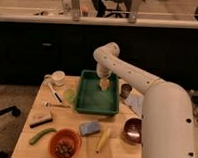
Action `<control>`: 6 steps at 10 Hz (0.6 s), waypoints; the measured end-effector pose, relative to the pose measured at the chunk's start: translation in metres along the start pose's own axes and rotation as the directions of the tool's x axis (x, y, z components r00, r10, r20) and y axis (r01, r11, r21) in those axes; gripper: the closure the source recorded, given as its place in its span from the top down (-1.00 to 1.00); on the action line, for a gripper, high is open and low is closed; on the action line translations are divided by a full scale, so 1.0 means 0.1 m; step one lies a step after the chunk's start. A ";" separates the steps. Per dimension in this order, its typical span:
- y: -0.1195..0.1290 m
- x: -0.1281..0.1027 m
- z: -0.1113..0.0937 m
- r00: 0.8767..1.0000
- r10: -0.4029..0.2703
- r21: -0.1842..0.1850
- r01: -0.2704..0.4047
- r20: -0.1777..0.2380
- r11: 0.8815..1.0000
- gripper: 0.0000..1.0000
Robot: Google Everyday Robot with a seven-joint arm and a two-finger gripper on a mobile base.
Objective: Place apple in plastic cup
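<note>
Apple (pixel 104 85) lies below gripper (pixel 104 81) in green tray (pixel 90 101).

On the desk (pixel 113 122) stood a green tray (pixel 91 100), the gripper (pixel 104 84) over its far end, with a white mug (pixel 58 77) on one side and a metal cup (pixel 126 90) on the other. Nearer the front lay a blue sponge (pixel 90 127), a banana (pixel 103 140), a dark bowl (pixel 132 130), an orange bowl (pixel 65 143) and a green pod (pixel 41 135).
</note>
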 end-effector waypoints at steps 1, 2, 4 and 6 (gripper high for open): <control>-0.01 0.09 0.07 1.000 0.013 -0.010 -0.013 0.013 1.000 0.60; -0.03 0.13 0.11 0.999 0.021 -0.016 -0.021 0.027 1.000 0.60; -0.08 0.21 0.16 0.998 0.038 -0.024 -0.037 0.049 0.999 0.60; -0.13 0.25 0.20 0.997 0.042 -0.031 -0.040 0.060 0.999 0.60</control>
